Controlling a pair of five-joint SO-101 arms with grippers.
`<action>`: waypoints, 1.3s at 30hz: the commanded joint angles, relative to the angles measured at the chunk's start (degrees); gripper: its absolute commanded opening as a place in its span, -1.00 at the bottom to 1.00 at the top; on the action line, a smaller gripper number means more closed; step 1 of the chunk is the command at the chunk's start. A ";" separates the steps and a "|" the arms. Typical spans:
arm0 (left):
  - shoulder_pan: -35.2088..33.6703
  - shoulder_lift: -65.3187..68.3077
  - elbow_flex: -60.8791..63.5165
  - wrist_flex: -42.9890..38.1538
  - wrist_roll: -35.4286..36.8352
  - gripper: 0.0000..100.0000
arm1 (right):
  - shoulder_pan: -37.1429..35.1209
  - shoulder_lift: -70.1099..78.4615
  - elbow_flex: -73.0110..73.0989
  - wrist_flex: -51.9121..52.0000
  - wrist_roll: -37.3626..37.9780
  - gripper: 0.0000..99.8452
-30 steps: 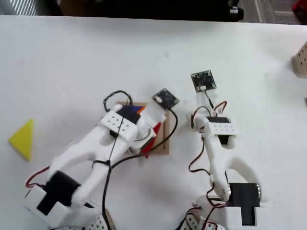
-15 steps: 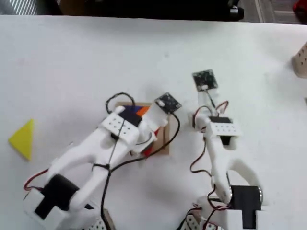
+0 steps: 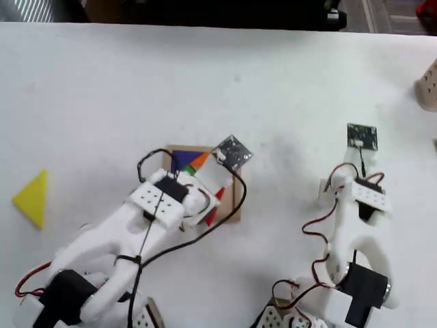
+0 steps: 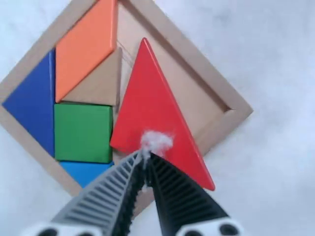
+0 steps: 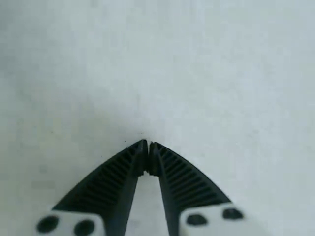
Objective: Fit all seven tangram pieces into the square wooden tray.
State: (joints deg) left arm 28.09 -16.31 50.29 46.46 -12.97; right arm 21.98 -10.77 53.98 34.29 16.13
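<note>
left wrist view, red triangle (image 4: 152,105) at gripper (image 4: 146,158)

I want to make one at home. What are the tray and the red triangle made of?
The tray looks like bare pale wood: matte with faint grain. The red triangle seems painted wood, smooth and slightly glossy; it could be plastic.

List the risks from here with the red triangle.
1. The red triangle lies askew, a corner over the tray rim; a nudge from the shut left gripper may push it out rather than seat it.
2. Pushing may also slide the tray, or crowd the green square.
</note>
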 commanded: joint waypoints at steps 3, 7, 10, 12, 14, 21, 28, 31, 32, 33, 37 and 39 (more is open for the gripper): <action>0.57 -2.24 -0.18 -2.20 -2.99 -0.95 | 4.18 -2.59 5.27 -9.80 -3.69 -0.96; 0.66 -0.57 -0.26 -1.76 -4.04 -0.95 | 1.27 -3.03 4.92 -10.42 0.26 -0.96; 0.75 3.21 -2.73 1.67 -4.04 -0.95 | 0.92 -3.03 4.92 -12.00 0.62 -0.96; 0.75 5.85 -6.68 8.00 -3.96 -0.95 | 0.92 -2.51 4.92 -12.88 0.62 -0.96; 0.22 8.92 -10.55 13.45 -3.78 -0.95 | 0.84 -1.89 4.66 -12.88 0.35 -0.96; -0.31 22.55 -18.55 14.24 -3.60 -0.95 | 0.84 -1.63 4.66 -13.23 0.44 -0.96; 1.89 28.97 -27.25 16.00 1.85 -0.95 | 0.04 -1.63 4.66 -13.23 0.70 -0.96; 3.82 28.97 -27.87 13.45 2.20 -0.95 | -0.04 -1.63 4.66 -13.23 0.70 -0.96; 4.35 28.97 -28.13 12.75 2.20 -0.95 | -0.04 -1.63 4.66 -13.23 0.79 -0.96; 4.79 28.97 -28.13 12.22 2.29 -0.95 | -0.04 -1.63 4.66 -13.23 0.79 -0.96; 5.67 28.88 -28.13 11.08 2.29 -0.95 | -0.04 -1.63 4.66 -13.23 0.79 -0.96; 5.67 28.88 -28.13 11.08 2.29 -0.95 | -0.04 -1.63 4.66 -13.23 0.79 -0.96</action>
State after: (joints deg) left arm 32.04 12.53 24.53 59.03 -11.21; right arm 22.68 -12.09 59.25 22.07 16.04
